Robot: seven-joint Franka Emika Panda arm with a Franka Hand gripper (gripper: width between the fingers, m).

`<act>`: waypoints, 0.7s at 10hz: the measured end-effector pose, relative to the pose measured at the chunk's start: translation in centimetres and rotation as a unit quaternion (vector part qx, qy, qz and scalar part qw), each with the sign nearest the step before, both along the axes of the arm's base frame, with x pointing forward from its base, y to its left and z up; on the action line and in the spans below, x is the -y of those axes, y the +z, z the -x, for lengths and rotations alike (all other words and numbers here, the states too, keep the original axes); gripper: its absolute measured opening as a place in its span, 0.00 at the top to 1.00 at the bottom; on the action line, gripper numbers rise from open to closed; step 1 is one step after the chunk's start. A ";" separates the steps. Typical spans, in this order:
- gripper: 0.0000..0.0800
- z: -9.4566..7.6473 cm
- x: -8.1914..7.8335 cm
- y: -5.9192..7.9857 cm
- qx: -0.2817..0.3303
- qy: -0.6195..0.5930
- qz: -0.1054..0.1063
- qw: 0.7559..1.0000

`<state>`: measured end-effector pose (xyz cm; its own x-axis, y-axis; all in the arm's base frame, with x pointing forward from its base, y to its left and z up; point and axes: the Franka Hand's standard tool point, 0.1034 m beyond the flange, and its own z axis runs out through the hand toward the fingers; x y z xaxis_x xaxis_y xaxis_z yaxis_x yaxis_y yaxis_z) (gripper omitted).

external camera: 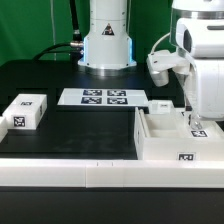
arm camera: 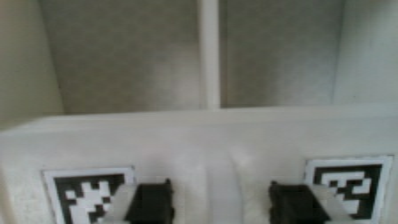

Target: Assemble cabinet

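Observation:
The cabinet, a thick-walled white box with inner compartments and a tag on its front, stands at the exterior view's right. My gripper reaches down into its right end from above. In the wrist view I look into the cabinet, with its white walls and a narrow divider. A white face with two tags lies across just in front of my gripper. The black fingers stand apart, with only white plastic showing between them. The exterior view hides whether they touch it.
Small white tagged blocks lie at the exterior view's left on the black table. The marker board lies flat at the back middle. The robot base stands behind it. A white table edge runs along the front.

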<state>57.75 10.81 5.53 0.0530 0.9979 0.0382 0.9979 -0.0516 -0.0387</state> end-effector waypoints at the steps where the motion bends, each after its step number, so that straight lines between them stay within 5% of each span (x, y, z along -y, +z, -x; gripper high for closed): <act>1: 0.36 0.0 0.0 0.0 0.000 0.000 0.000 1.000; 2: 0.14 0.0 0.0 0.0 0.000 0.000 0.000 1.000; 3: 0.05 0.1 0.0 -0.1 -0.002 0.000 0.000 1.000; 7: 0.00 0.7 -0.1 0.5 -0.003 0.002 0.003 1.000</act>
